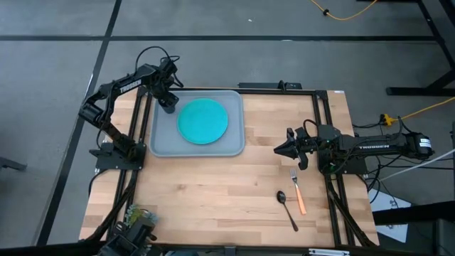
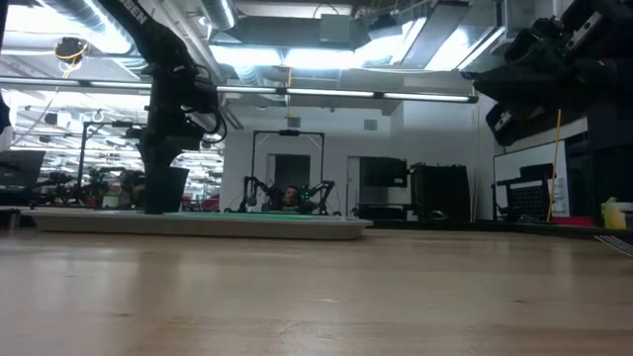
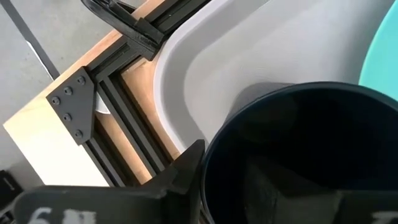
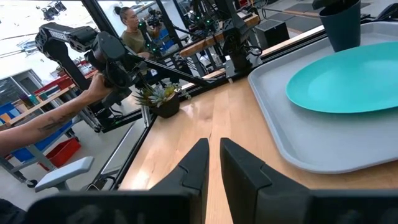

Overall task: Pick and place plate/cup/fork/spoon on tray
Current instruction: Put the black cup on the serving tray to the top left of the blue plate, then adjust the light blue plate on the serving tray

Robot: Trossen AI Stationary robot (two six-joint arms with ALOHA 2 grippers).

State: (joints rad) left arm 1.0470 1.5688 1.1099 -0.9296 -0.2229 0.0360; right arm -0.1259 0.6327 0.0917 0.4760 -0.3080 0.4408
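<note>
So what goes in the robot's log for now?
left claw: on cup, tray | plate: on tray | fork, spoon: table | right claw: shut, waiting

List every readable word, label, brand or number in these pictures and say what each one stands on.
"TROSSEN": white lettering on the left arm's link, high view.
"TROSSEN": white lettering on the right arm's link, high view, small but legible.
Pale marks, possibly "6", on the left gripper's body: cut off, unreadable.
Plate, cup, tray: no text.

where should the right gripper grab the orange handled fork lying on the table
Grip the orange-handled fork across the middle of its handle, coming straight down. It lies flat on the wooden table, tines pointing away from the front edge, and the dark slim spoon beside it lies apart, leaving finger room.
</note>
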